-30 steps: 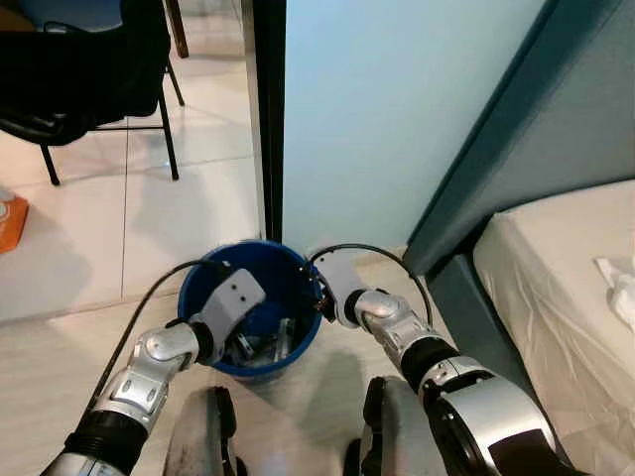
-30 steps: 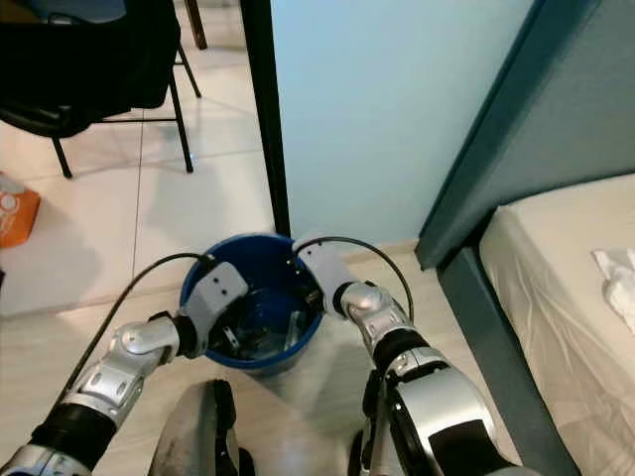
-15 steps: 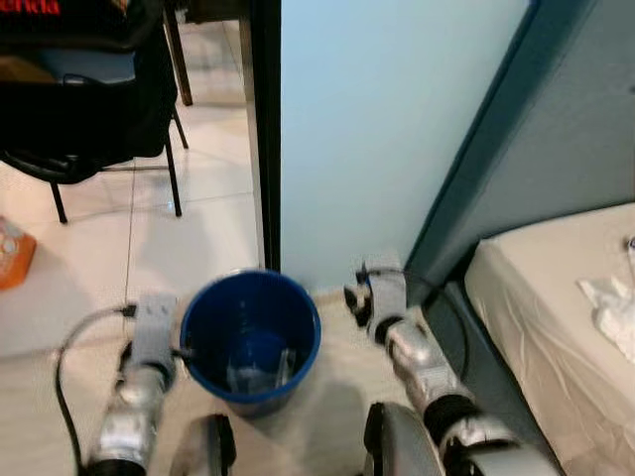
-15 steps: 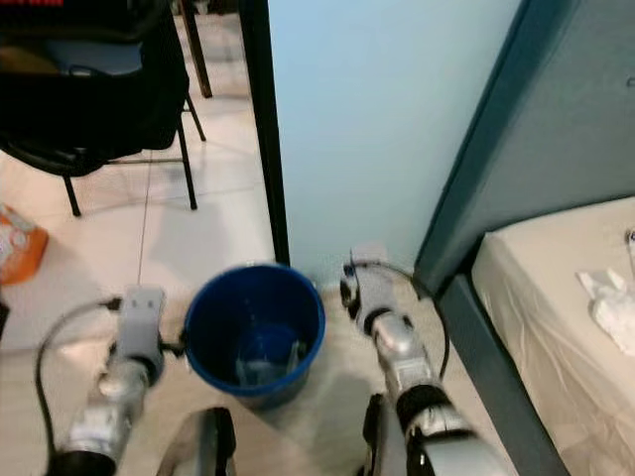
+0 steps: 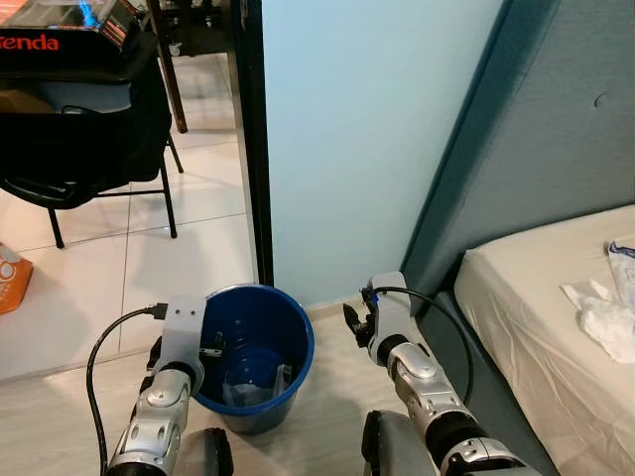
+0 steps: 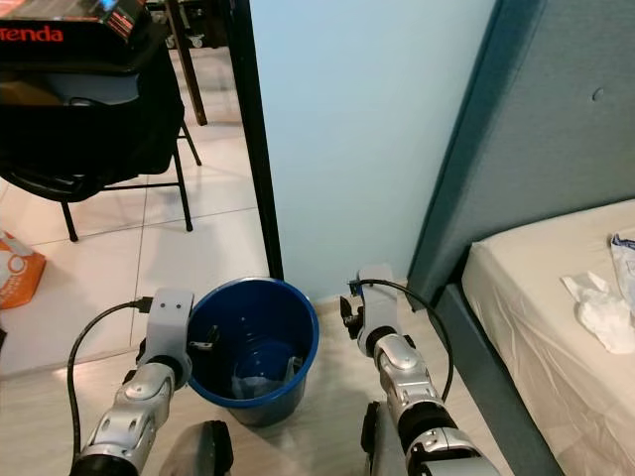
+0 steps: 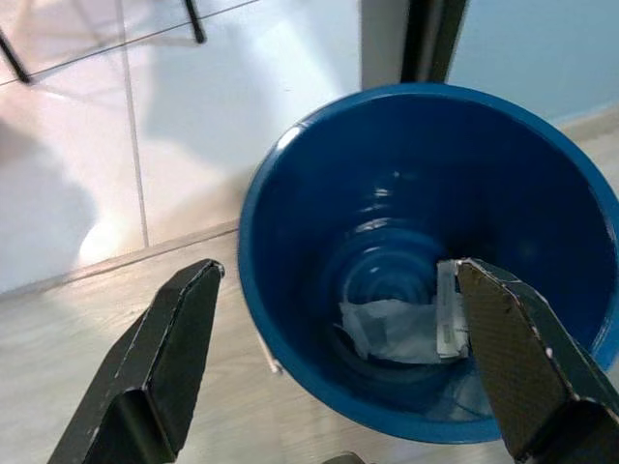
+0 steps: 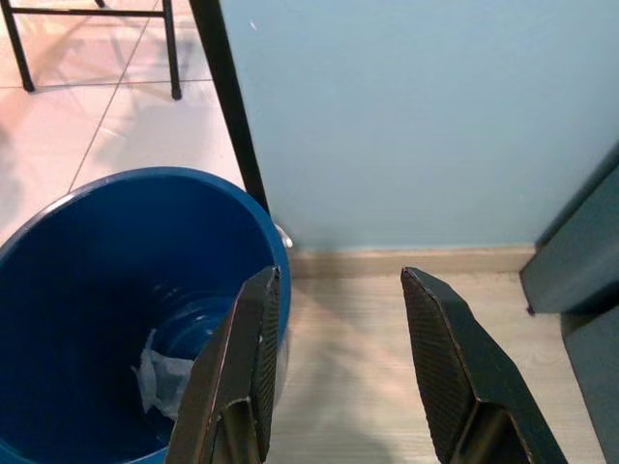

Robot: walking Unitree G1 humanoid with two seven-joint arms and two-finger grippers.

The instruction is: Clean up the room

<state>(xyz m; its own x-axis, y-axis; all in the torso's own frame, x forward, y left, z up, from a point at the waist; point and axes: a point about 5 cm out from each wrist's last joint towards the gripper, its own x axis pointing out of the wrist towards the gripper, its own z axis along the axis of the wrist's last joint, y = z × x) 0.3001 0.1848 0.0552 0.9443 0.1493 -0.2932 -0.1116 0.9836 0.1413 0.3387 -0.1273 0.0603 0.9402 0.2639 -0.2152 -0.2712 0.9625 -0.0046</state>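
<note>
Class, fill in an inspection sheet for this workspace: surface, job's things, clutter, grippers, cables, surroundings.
Surface: pale wood floor by the bed, white tiles beyond the doorway.
Job's things: blue bin on the floor, upright, with crumpled clear wrapping at the bottom.
Clutter: white tissues on the bed; orange pack on the tiles.
Grippers: left gripper open, beside the bin's left rim; right gripper open, right of the bin; neither holds anything.
Cables: a black cable loops from each wrist.
Surroundings: light blue wall, black door frame, black chair, grey headboard.
</note>
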